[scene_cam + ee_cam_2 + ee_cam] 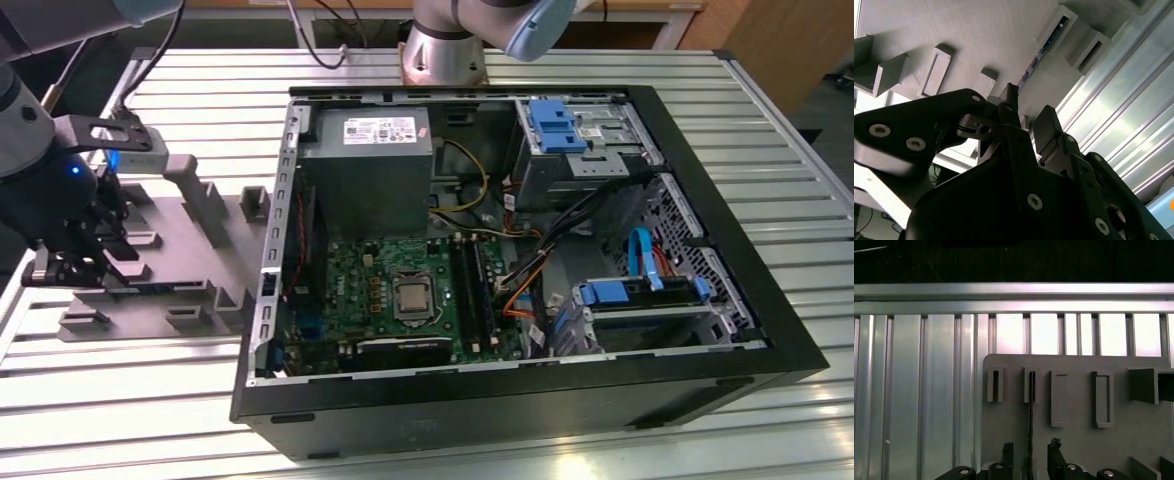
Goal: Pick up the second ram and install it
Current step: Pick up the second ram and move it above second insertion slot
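The second ram [1030,415] stands on edge in a slotted post of the grey fixture block [1079,440], showing as a thin dark line. In the second wrist view the ram [1046,46] runs along the fixture [979,35] toward the fingers. My gripper [1031,449] hangs just above it, open, with one dark finger [1008,450] on each side of the stick and a gap to both. In the exterior view my gripper [80,268] is low over the fixture block [200,260] at the exterior view's left, away from the computer case.
The open black computer case [747,330] lies on the slatted aluminium table [160,400] to the exterior view's right of the fixture. Inside are the green motherboard [360,270], long black memory slots [470,285], a grey power supply [367,165], loose cables and blue drive brackets [554,125].
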`<action>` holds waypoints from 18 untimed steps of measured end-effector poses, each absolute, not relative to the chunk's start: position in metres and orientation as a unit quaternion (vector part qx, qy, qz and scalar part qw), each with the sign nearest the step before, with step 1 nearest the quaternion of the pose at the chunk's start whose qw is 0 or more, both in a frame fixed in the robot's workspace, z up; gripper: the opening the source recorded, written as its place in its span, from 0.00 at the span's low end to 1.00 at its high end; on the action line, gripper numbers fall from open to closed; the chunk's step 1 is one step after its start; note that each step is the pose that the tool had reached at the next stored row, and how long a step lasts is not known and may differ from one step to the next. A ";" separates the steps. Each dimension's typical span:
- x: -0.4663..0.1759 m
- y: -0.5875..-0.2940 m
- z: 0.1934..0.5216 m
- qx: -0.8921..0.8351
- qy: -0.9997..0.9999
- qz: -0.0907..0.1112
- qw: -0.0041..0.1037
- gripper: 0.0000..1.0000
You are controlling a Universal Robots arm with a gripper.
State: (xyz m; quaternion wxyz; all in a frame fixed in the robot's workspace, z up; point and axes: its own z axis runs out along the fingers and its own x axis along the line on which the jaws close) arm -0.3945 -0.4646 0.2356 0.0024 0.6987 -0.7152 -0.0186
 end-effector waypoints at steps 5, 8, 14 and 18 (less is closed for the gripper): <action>-0.396 -0.465 0.235 0.699 -0.715 -0.019 0.002 0.40; -0.398 -0.465 0.235 0.699 -0.715 -0.019 0.002 0.40; -0.398 -0.465 0.235 0.699 -0.715 -0.019 0.002 0.40; -0.398 -0.465 0.233 0.699 -0.715 -0.019 0.002 0.40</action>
